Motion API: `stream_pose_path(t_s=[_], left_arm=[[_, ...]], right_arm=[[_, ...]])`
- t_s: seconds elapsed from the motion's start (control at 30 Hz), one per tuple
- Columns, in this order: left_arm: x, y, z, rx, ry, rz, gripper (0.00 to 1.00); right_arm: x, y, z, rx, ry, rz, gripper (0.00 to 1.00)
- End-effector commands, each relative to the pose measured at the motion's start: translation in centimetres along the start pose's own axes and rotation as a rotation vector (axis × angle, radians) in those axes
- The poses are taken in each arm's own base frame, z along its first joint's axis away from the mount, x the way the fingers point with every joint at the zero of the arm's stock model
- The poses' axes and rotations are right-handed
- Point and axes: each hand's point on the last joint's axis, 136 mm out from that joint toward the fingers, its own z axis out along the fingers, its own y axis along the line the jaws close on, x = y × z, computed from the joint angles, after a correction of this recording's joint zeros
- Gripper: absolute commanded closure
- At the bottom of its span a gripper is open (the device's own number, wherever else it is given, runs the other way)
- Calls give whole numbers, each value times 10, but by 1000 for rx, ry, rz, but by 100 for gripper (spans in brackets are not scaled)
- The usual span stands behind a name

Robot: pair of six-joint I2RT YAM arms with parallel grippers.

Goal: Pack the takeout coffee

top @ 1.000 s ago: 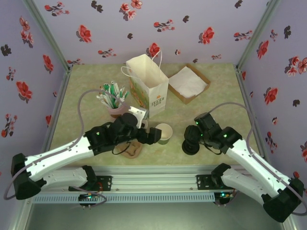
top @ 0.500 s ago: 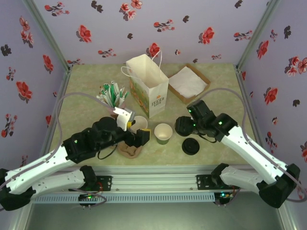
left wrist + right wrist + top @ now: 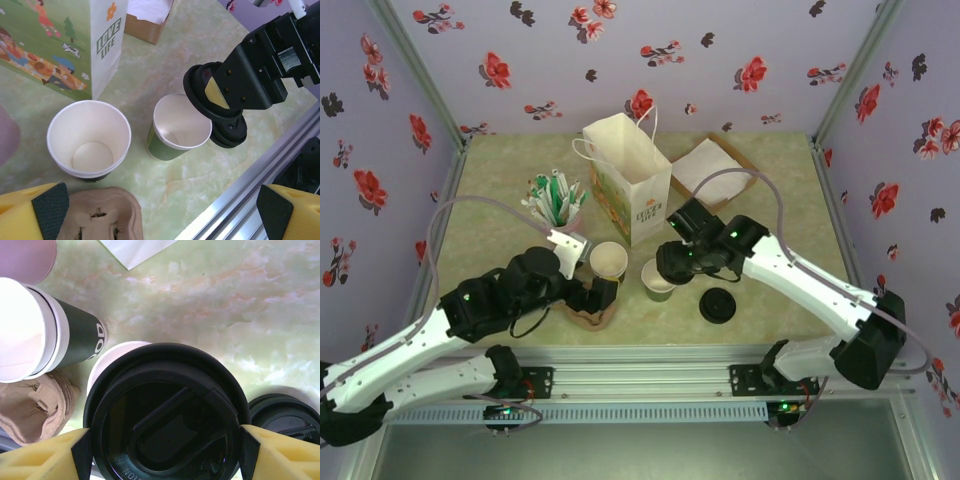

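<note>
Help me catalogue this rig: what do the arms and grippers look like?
Both the left arm and right arm have white shells, black joints and a looping grey cable. The left gripper and right gripper are black with yellow fingers bearing black pads.

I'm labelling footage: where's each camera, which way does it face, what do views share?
Top external: overhead behind the bases, facing the table; left arm and right arm show.
Left wrist: angled down at a dark paper cup and a green paper cup; its yellow fingers at bottom corners.
Right wrist: straight down onto the black lid between its fingers.
Shared: both wrist views show that lid.
</note>
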Motion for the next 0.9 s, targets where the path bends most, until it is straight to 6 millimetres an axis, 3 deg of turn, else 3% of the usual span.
stream_pose_path(t_s=[0.0, 0.4, 0.87], left_arm=[[7, 14, -6, -32, -1, -23, 1], [22, 25, -3, -12, 15, -88, 1], [24, 24, 3, -1, 17, -94, 1]], right_arm=[[-1, 5, -3, 24, 11, -45, 27], [5, 22, 16, 76, 88, -124, 27], [7, 24, 29, 118, 114, -145, 26]])
